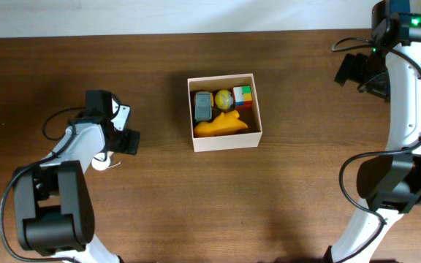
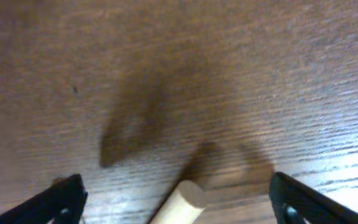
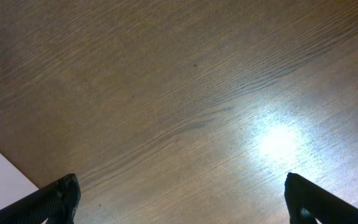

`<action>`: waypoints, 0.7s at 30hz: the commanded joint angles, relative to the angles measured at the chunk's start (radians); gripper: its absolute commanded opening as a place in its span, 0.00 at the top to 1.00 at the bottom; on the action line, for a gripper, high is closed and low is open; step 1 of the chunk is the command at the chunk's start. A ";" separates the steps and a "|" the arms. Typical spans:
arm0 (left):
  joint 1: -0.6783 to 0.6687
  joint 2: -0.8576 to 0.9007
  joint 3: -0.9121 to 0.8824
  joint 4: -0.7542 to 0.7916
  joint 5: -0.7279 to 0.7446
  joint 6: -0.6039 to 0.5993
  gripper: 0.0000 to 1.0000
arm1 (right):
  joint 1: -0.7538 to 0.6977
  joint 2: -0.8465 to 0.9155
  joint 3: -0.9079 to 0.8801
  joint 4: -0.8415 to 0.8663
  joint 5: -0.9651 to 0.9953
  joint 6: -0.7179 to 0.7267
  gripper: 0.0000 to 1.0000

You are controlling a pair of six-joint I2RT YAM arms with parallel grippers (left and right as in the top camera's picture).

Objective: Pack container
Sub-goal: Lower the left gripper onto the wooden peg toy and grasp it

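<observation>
While the left gripper, well left of the box, hangs with fingers spread either side of the wooden handle of a white round toy lying slantwise between them, the single box on the table holds four toys: car, ball, cube and yellow figure. Far right of the box, the right gripper, fingers likewise apart, holds nothing, so the white toy looks like the left arm's to carry rightward.

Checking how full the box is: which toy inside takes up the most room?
The orange-yellow toy, stretched along the container wall nearest the robot; the grey car, ball and multicoloured cube behind it are each smaller.
</observation>
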 commanded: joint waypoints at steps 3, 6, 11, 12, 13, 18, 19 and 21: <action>0.002 -0.016 -0.023 0.008 0.015 0.023 0.27 | -0.003 -0.028 0.016 0.000 0.003 0.011 0.01; 0.001 -0.016 -0.023 0.004 0.015 0.013 0.60 | -0.003 -0.028 0.016 0.000 0.003 0.012 0.01; 0.002 -0.016 -0.023 -0.006 0.015 0.005 0.69 | -0.003 -0.028 0.016 0.000 0.003 0.012 0.01; 0.002 -0.016 -0.023 -0.007 0.015 -0.004 0.69 | -0.003 -0.028 0.016 0.000 0.003 0.011 0.01; 0.002 -0.016 -0.023 -0.009 0.015 -0.010 0.69 | -0.003 -0.028 0.016 0.000 0.003 0.012 0.01; 0.002 -0.016 -0.023 -0.050 0.015 -0.053 0.69 | -0.003 -0.028 0.016 0.000 0.003 0.012 0.01; 0.002 -0.016 -0.023 -0.057 0.015 -0.080 0.69 | -0.003 -0.028 0.016 0.000 0.003 0.012 0.01; 0.002 -0.016 -0.023 -0.064 0.015 -0.124 0.72 | -0.003 -0.028 0.016 0.000 0.003 0.012 0.01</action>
